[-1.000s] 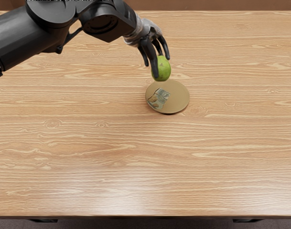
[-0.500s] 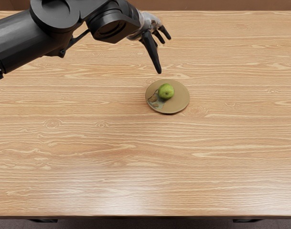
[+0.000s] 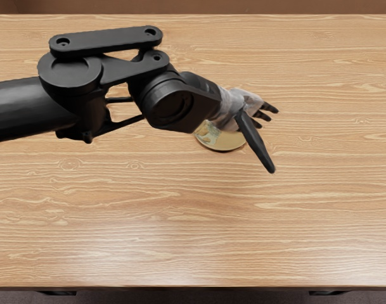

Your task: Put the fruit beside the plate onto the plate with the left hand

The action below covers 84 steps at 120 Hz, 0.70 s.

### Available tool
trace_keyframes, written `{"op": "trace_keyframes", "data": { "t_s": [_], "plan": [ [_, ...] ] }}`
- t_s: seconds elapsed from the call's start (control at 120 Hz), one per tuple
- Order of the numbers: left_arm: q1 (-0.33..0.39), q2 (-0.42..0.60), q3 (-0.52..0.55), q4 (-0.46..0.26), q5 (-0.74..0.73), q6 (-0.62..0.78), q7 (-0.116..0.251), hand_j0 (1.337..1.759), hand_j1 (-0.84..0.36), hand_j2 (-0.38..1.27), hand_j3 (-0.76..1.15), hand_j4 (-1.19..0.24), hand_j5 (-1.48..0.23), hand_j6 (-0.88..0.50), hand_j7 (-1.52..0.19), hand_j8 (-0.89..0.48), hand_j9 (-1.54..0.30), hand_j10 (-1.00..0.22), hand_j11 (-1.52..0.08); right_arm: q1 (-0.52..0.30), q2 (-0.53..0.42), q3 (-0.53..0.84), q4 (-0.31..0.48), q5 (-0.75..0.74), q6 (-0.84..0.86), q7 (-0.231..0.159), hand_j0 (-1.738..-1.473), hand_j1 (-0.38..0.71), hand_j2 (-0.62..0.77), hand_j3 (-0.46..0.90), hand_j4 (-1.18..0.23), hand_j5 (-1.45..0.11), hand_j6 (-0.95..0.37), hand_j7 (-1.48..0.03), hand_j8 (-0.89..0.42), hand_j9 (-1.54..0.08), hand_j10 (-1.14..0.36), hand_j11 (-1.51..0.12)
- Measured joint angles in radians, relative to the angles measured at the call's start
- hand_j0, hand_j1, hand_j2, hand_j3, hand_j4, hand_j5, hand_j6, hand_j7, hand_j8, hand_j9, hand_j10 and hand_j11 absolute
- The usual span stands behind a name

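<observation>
Head view, single frame: my left arm (image 3: 85,95) comes in from the left edge and lies across the middle of the table (image 3: 180,221), with its bulky forearm between the camera and the work area. Because of that placement only a lower sliver of the plate (image 3: 222,140) shows beneath the wrist. The left hand (image 3: 246,107) sits over the plate's far-right side, and I cannot tell whether it touches the rim. Its state reads as released: the fingers (image 3: 266,113) are spread and straight, one long digit (image 3: 257,144) slants down and to the right past the plate's edge, and nothing is pinched between them. I see no fruit anywhere in this frame (no green on the exposed sliver, none on the bare wood around the plate), so its position is unconfirmed. My judgement is that, if it is on the plate, it lies under the part the wrist covers. The right arm is out of view. I need an unobstructed look before logging the placement as done
</observation>
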Motion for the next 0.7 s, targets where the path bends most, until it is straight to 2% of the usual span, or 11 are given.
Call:
{"op": "trace_keyframes", "data": {
  "t_s": [0.092, 0.158, 0.25, 0.367, 0.508, 0.6, 0.7],
  "plan": [
    [0.128, 0.100, -0.074, -0.140, -0.067, 0.016, 0.000, 1.658, 0.34, 0.01, 0.00, -0.01, -0.02, -0.01, -0.01, -0.01, -0.01, -0.01, -0.01, 0.000, 0.000, 0.000, 0.000, 0.000, 0.000, 0.000, -1.658, -0.31, -0.01, 0.00, -0.03, -0.04, -0.03, -0.04, -0.03, -0.04, -0.03, -0.04],
    [0.171, 0.168, -0.123, -0.216, -0.137, 0.003, 0.000, 1.658, 0.34, 0.00, 0.00, -0.01, -0.01, -0.01, -0.01, -0.01, -0.01, -0.01, -0.01, 0.003, 0.000, 0.000, 0.000, 0.000, 0.000, 0.000, -1.658, -0.31, -0.01, 0.00, -0.03, -0.04, -0.03, -0.04, -0.03, -0.04, -0.03, -0.04],
    [0.221, 0.276, -0.161, -0.279, -0.246, -0.063, 0.000, 1.658, 0.34, 0.00, 0.00, -0.01, -0.01, 0.00, -0.01, -0.01, -0.01, -0.01, -0.01, 0.005, 0.000, -0.001, 0.000, 0.000, 0.000, 0.000, -1.658, -0.31, -0.01, 0.00, -0.03, -0.04, -0.03, -0.04, -0.03, -0.04, -0.03, -0.04],
    [0.241, 0.424, -0.181, -0.312, -0.321, -0.180, 0.000, 1.658, 0.35, 0.00, 0.00, 0.00, 0.00, 0.00, 0.00, 0.00, 0.00, 0.00, 0.00, 0.006, 0.000, -0.001, 0.000, 0.000, 0.000, 0.000, -1.658, -0.31, -0.01, 0.00, -0.03, -0.04, -0.03, -0.04, -0.03, -0.04, -0.03, -0.04],
    [0.361, 0.538, -0.219, -0.322, -0.356, -0.291, 0.000, 1.658, 0.35, 0.00, 0.00, 0.00, 0.00, 0.00, 0.00, 0.00, 0.00, 0.00, 0.00, 0.006, 0.000, -0.001, 0.000, 0.000, 0.000, 0.000, -1.658, -0.31, -0.01, 0.00, -0.03, -0.04, -0.03, -0.04, -0.03, -0.04, -0.03, -0.04],
    [0.463, 0.600, -0.273, -0.323, -0.364, -0.358, 0.000, 1.658, 0.35, 0.00, 0.00, 0.00, 0.00, 0.00, 0.00, 0.00, 0.00, 0.00, 0.00, 0.007, 0.000, -0.002, 0.000, 0.000, 0.000, 0.000, -1.658, -0.31, -0.01, 0.00, -0.03, -0.04, -0.03, -0.04, -0.03, -0.04, -0.03, -0.04],
    [0.492, 0.713, -0.307, -0.316, -0.369, -0.460, 0.000, 1.658, 0.35, 0.00, 0.00, 0.00, 0.00, 0.00, 0.00, 0.00, 0.00, 0.00, 0.00, 0.008, 0.000, -0.002, 0.000, 0.000, 0.000, 0.000, -1.658, -0.31, -0.01, 0.00, -0.03, -0.04, -0.03, -0.04, -0.03, -0.04, -0.03, -0.04]
  ]
}}
